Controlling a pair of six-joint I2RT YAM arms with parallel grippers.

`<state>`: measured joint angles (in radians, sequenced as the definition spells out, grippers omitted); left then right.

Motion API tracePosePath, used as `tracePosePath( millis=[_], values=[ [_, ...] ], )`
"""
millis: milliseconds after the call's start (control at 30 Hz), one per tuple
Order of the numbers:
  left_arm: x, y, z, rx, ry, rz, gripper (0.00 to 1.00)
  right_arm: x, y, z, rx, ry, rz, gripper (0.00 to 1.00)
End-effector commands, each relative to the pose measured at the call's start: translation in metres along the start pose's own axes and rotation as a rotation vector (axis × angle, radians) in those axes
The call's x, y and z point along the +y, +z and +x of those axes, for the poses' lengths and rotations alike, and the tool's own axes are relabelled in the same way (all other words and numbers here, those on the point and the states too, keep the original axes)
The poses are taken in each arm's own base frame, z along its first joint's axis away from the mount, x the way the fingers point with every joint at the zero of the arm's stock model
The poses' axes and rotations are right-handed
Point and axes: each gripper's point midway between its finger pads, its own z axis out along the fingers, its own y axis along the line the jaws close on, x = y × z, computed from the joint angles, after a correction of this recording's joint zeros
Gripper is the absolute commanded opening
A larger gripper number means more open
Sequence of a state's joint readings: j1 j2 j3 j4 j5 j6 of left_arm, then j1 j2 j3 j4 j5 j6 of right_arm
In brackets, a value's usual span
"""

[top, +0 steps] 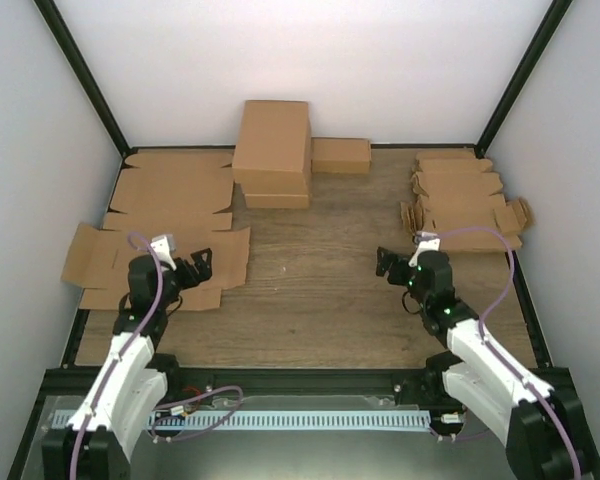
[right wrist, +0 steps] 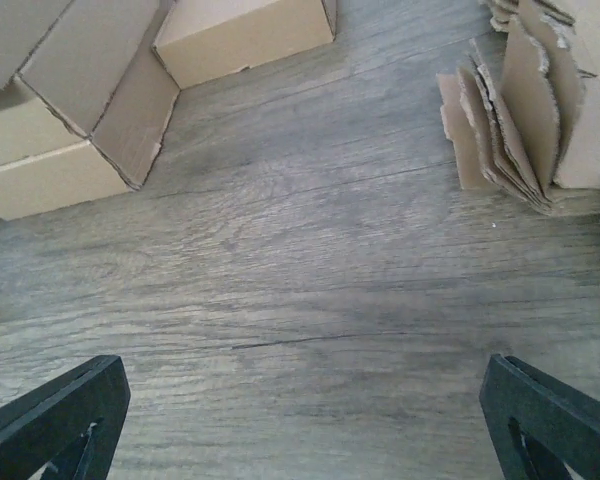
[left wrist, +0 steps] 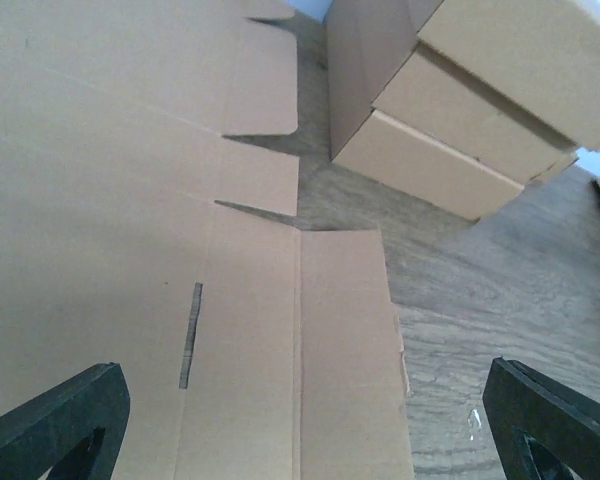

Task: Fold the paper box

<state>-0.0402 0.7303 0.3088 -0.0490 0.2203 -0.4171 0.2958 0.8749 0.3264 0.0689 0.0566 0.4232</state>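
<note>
The paper box [top: 225, 255] lies flat at frame left, so the wide-open, empty left fingers [left wrist: 52, 425] and right fingers [right wrist: 50, 420] should first raise a flap.

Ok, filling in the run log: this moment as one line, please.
paper box: flat, unfolded, table left | left claw: open, over its right edge | right claw: open, over bare table | fold: not started

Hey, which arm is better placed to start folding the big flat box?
Left. The left fingers hover open right over the box; the right fingers hang over bare table, away from it.
</note>
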Motion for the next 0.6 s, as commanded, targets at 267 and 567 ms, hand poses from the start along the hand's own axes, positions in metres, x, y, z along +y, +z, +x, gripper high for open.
tracePosePath(
  millis=[267,567],
  values=[
    [-0.005,-0.032,0.009,-0.193,0.018,0.102,1.00,0.006,-0.042,-0.017,-0.240,0.048,-0.121,1.00],
    [-0.005,-0.035,0.009,-0.219,0.014,0.111,1.00,0.007,-0.038,-0.016,-0.222,0.059,-0.115,1.00]
  ],
)
